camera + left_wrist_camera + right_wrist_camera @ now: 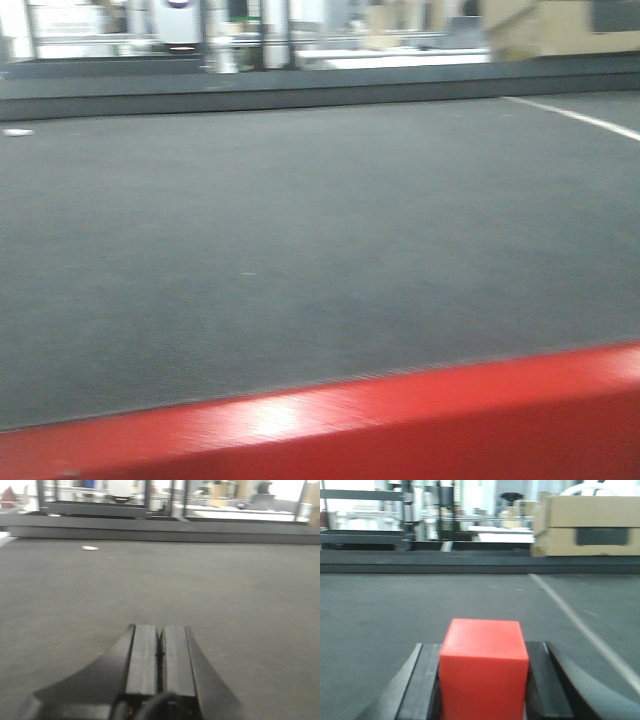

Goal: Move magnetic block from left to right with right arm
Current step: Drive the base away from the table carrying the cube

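I see the dark grey counter (420, 605) filling every view, with a cardboard box (590, 525) beyond its far edge on the right and a white line (580, 625) running across it. My right hand (484, 650) is closed around the magnetic block (484, 675), a black finger against each side of the red cube, left of that line; whether the block touches the counter I cannot tell. My left hand (160, 635) has its fingers pressed together, holding nothing.

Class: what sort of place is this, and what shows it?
Probably a workshop or lab: a broad grey mat as work surface, stacked cardboard boxes behind it, and metal racks in the blurred background.
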